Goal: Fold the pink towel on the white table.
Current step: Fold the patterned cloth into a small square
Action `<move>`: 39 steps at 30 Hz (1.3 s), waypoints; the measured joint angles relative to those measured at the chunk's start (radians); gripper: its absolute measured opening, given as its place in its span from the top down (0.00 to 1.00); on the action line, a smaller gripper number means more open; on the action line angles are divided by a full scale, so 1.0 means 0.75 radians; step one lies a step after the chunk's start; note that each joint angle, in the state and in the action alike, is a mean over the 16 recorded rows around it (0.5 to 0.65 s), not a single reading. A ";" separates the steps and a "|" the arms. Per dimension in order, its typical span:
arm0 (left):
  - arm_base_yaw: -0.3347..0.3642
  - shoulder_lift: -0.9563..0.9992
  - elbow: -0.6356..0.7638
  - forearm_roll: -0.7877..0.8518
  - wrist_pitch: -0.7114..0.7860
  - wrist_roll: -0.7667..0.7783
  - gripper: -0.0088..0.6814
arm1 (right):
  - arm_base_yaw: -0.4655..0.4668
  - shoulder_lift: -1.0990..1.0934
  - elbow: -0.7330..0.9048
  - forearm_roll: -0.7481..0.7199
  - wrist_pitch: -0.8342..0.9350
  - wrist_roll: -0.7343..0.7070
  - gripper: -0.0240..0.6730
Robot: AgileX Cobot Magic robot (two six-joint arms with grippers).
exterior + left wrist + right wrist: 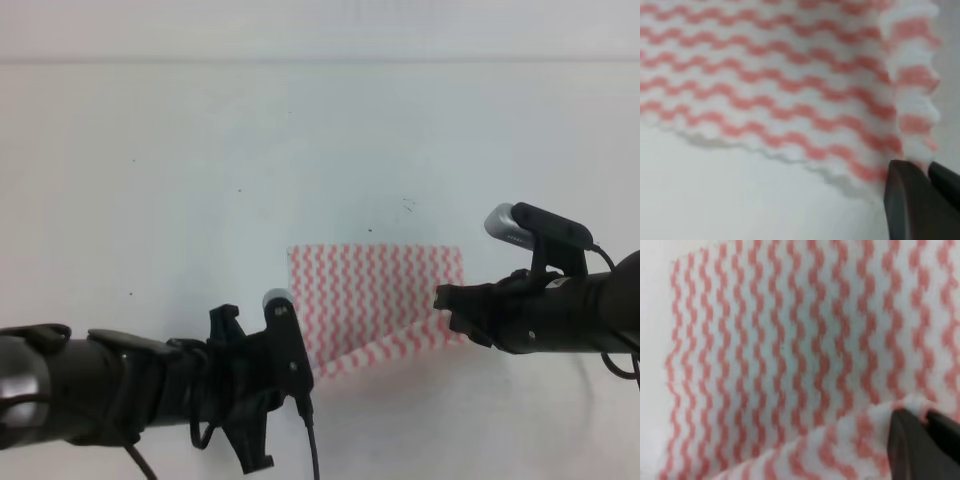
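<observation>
The pink towel (375, 285) lies on the white table (150, 200), right of centre, and its near edge is raised into a slanted flap. My left gripper (303, 362) is at the towel's near left corner. In the left wrist view, the left gripper (924, 172) is shut on that scalloped corner of the towel (765, 75). My right gripper (447, 305) is at the near right corner. The right wrist view shows the right gripper (924, 416) pinching a lifted fold of the towel (790, 350).
The table's far edge (320, 62) runs across the top of the high view. A few small dark specks (239, 189) mark the surface behind the towel. Both arms, with their cables, come in from the left and right sides of that view.
</observation>
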 joint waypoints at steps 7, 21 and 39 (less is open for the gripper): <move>-0.001 -0.020 -0.067 0.019 -0.013 -0.043 0.99 | 0.000 -0.001 -0.014 0.000 -0.010 0.000 0.99; 0.004 0.045 -0.225 0.013 -0.068 -0.060 0.99 | 0.000 0.005 -0.047 -0.001 -0.056 0.000 0.99; 0.007 0.156 -0.357 0.013 -0.158 -0.051 0.99 | 0.000 0.046 -0.049 0.004 -0.128 0.002 0.99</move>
